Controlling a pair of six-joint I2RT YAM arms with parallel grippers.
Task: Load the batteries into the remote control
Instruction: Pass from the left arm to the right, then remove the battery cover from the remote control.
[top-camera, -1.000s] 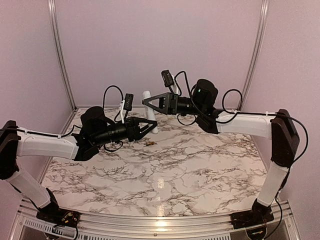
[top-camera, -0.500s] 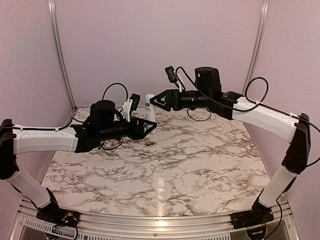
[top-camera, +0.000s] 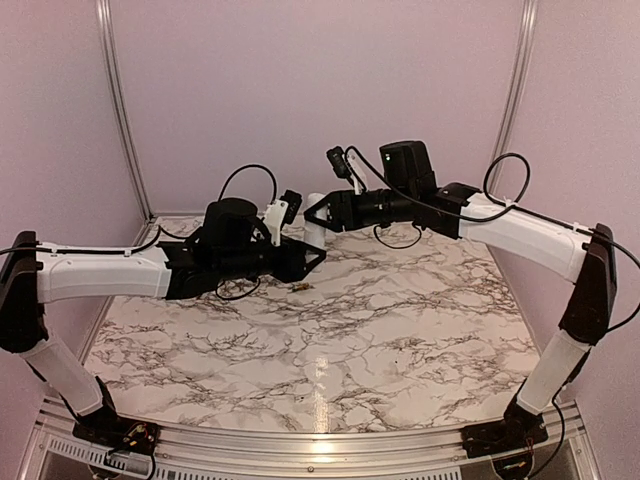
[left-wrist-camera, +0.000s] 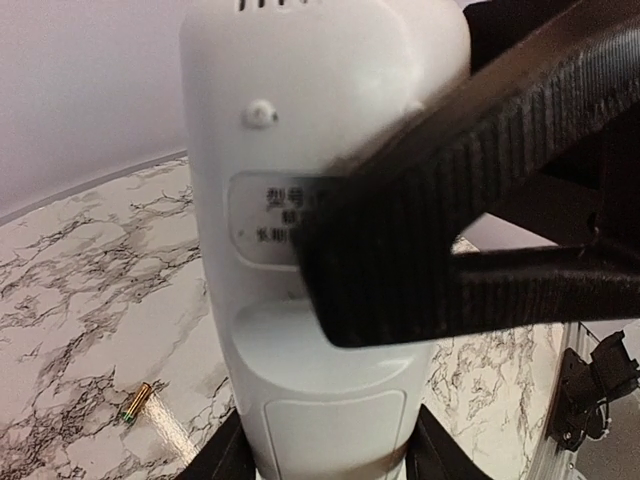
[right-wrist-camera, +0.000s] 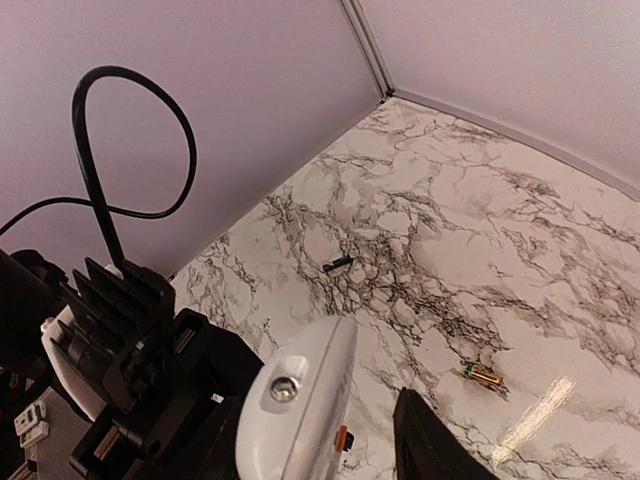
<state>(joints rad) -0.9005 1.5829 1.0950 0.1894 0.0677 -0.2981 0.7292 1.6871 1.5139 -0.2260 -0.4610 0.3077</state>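
Note:
The white remote control (top-camera: 314, 232) stands upright in the air over the back of the marble table. My left gripper (top-camera: 308, 256) is shut on its lower end. In the left wrist view the remote's back (left-wrist-camera: 300, 200) faces the camera, with my left gripper (left-wrist-camera: 330, 462) at the bottom edge. My right gripper (top-camera: 316, 212) straddles the remote's top end; its jaws are open, with a gap beside one finger (right-wrist-camera: 428, 440). One of its black fingers (left-wrist-camera: 470, 240) crosses the remote's back. Two golden-brown batteries lie side by side on the table, and also show in both wrist views (left-wrist-camera: 135, 402) (right-wrist-camera: 483, 375).
A small black bit (right-wrist-camera: 338, 264) lies on the marble table (top-camera: 380, 340) beyond the batteries. Pink walls with metal corner posts (top-camera: 118, 110) close in the back and sides. A metal rail (top-camera: 320, 452) runs along the near edge.
My left arm has carried the remote to the right and stretched out further. My right gripper has come down from beside the remote's top to straddle it.

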